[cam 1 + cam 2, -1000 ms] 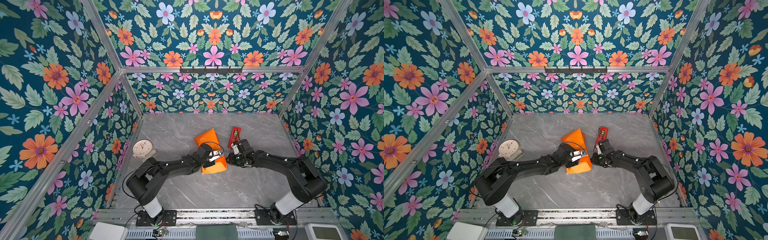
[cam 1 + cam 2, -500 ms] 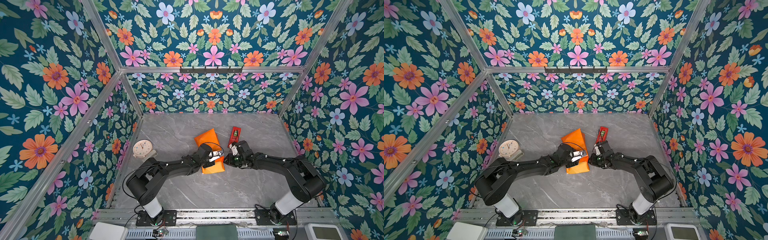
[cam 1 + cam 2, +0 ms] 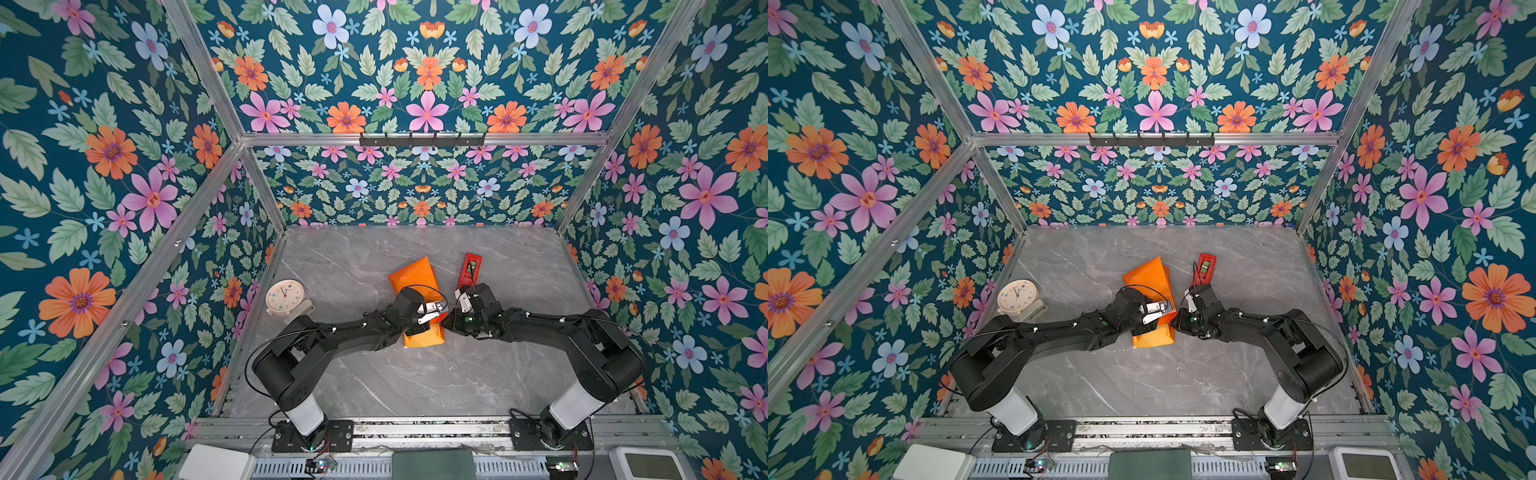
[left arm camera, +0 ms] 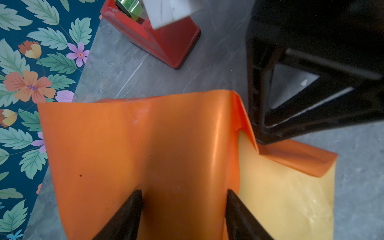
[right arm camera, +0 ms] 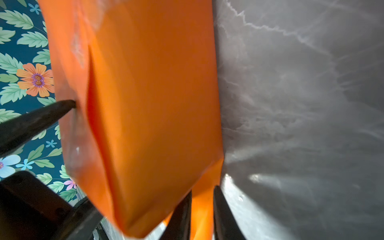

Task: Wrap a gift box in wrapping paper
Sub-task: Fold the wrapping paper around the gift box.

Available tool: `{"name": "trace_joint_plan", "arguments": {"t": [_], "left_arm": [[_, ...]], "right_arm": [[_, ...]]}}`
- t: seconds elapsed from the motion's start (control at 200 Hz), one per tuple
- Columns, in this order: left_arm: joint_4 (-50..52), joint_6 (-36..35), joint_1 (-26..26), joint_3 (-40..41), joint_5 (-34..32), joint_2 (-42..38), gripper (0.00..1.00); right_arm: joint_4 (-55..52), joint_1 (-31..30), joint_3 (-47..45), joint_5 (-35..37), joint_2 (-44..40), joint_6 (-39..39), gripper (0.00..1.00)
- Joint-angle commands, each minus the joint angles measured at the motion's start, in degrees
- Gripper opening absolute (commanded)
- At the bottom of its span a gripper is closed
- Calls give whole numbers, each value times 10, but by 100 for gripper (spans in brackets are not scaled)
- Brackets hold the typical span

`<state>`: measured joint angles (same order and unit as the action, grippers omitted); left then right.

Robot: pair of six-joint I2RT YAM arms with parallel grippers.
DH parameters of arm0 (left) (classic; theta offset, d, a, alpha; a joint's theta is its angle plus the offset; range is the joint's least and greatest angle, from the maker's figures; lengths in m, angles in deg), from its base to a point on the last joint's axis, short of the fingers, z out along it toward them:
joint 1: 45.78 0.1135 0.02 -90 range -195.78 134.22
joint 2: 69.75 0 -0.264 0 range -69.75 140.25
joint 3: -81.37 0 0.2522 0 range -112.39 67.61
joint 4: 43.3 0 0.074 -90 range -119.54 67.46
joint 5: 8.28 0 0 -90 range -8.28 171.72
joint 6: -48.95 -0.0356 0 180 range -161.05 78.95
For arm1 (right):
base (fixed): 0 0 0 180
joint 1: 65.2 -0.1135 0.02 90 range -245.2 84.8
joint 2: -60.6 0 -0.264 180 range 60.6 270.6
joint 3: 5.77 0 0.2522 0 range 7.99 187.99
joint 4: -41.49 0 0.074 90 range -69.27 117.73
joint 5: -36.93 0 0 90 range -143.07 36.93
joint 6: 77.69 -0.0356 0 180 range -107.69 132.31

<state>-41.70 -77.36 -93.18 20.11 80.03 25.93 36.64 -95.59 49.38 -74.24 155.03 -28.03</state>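
Left gripper (image 3: 433, 312): jaws spread, gripping the box from both sides through the glossy orange wrapping paper (image 3: 411, 276). Paper is folded into a flat parcel on the table (image 3: 415, 382), just left of the red tape holder (image 3: 470, 268). Gift box hidden under it. Right gripper (image 5: 203, 190), just in front of the tape holder: jaws narrow, astride a paper flap. Cannot tell if pinched.
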Motion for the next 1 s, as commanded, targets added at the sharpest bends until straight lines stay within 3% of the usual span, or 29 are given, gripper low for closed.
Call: {"name": "trace_joint_plan", "arguments": {"t": [0.0, 0.995], "left_arm": [[118, 3, 1, 6, 0, 9, 63], [122, 3, 2, 7, 5, 13, 62]], "right_arm": [[40, -5, -9, 19, 1, -24, 20], [183, -32, -51, 61, 33, -97, 13]]}}
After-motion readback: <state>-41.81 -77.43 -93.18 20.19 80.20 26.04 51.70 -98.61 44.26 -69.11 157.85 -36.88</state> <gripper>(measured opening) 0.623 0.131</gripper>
